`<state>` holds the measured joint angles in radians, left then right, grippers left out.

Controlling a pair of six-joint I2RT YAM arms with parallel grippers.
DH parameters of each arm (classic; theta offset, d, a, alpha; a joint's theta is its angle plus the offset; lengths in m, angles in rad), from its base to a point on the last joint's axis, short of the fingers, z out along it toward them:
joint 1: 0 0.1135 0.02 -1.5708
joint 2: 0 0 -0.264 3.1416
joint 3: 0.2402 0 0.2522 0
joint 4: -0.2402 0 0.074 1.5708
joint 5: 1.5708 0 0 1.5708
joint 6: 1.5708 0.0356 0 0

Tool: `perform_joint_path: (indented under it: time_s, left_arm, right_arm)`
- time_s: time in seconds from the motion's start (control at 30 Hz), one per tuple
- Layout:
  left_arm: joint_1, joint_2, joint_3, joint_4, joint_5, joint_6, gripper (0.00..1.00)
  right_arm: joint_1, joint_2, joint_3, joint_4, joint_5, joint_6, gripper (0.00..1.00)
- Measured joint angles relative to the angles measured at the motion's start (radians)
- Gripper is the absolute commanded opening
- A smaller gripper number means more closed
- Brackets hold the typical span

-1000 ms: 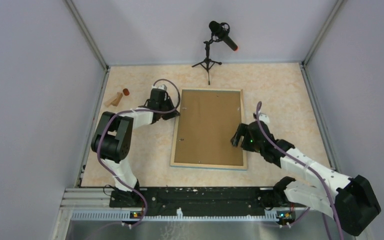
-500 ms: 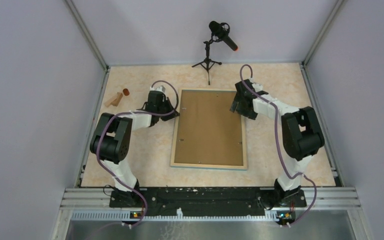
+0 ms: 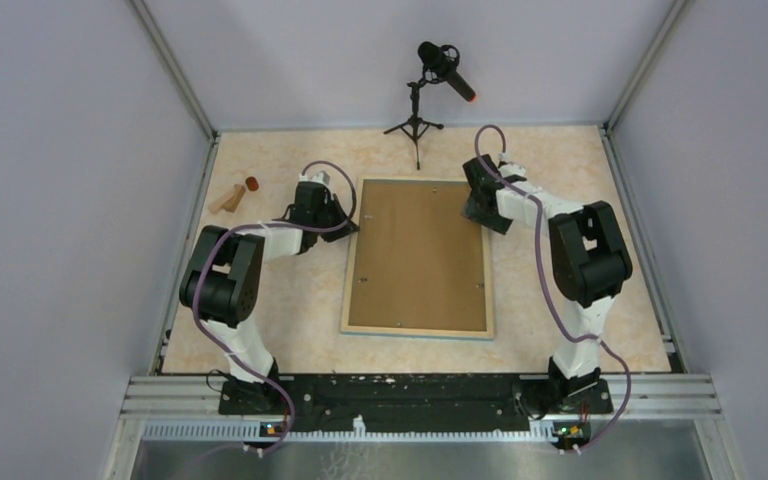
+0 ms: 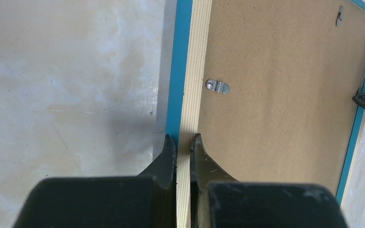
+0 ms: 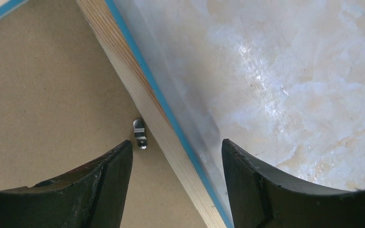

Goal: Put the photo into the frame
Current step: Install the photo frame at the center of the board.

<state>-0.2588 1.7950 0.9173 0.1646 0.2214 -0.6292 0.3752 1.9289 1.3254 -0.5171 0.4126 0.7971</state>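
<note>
**frame (image 3: 416, 331) back-side up mid-counter (image 3: 620, 300); left tool (image 4: 184, 142) clamped on its rim, right tool (image 5: 177, 142) spread over the other rim**

frame lies flat in the middle of the counter, long sides running near-to-far. Brown backing board (image 3: 418, 255) fills it inside the wood rim. A blue edge shows along the outside.

left tool: fingers pinched together on the left long rim, toward the far corner. One tip is on the outer blue side, the other on the inner side against the board. A metal turn clip (image 4: 217, 86) sits on the board just beyond the tips.

right tool: fingers wide apart, gripping nothing, straddling the right long rim near the far corner. One finger is above the board, the other above bare counter. Cannot tell whether it touches the frame. A second clip (image 5: 140, 133) sits just inside the rim, beside the board-side finger.

room: bare counter strips run along both long sides, each partly taken by an arm. There is a free band between the near rim and the arm bases. The far rim is close to the mic tripod (image 3: 415, 127). Small wooden bits (image 3: 228, 197) lie far left by the wall, well apart from the frame.
</note>
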Motion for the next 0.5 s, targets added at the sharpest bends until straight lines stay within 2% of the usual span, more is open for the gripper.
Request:
perform_joint_path:
  time_s: [0.37,0.5]
  left_arm:
    - [0.002,-0.002,-0.010,0.015,0.003,0.000,0.00]
    - [0.002,-0.003,-0.011,0.016,0.003,0.000,0.00]
  right_arm:
    - [0.000,0.022,0.018,0.003,0.043,0.038,0.54]
    - [0.001,0.027,0.025,0.006,0.045,0.055,0.31]
